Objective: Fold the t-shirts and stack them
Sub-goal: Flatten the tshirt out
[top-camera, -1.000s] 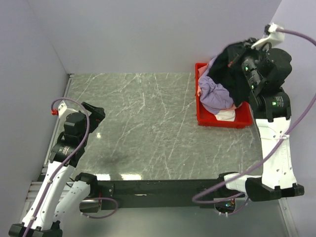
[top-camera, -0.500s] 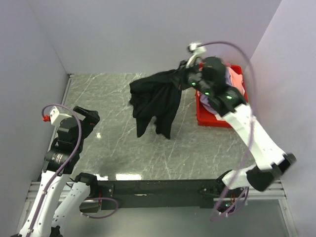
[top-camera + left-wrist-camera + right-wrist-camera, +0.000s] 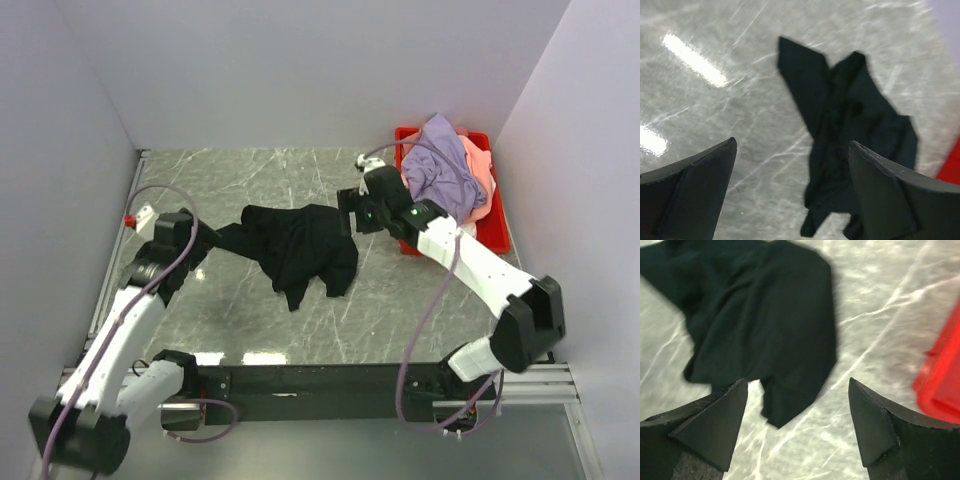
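A black t-shirt (image 3: pixel 300 250) lies crumpled on the middle of the marble table, also seen in the left wrist view (image 3: pixel 850 130) and the right wrist view (image 3: pixel 760 325). My right gripper (image 3: pixel 344 217) hovers just past the shirt's right edge, open and empty (image 3: pixel 797 382). At the shirt's left tip is my left gripper (image 3: pixel 212 238), wide open with nothing between its fingers (image 3: pixel 792 145). A lavender t-shirt (image 3: pixel 440 165) and a salmon-pink one (image 3: pixel 482 180) are heaped in the red bin (image 3: pixel 500 232).
The red bin stands at the table's back right, against the right wall; its corner shows in the right wrist view (image 3: pixel 945 380). Grey walls close in the table on the left, back and right. Bare marble (image 3: pixel 250 185) lies around the black shirt.
My right arm swung the black t-shirt out of the bin to the table's middle, opened and let it drop. My left arm reached in toward the shirt's left end.
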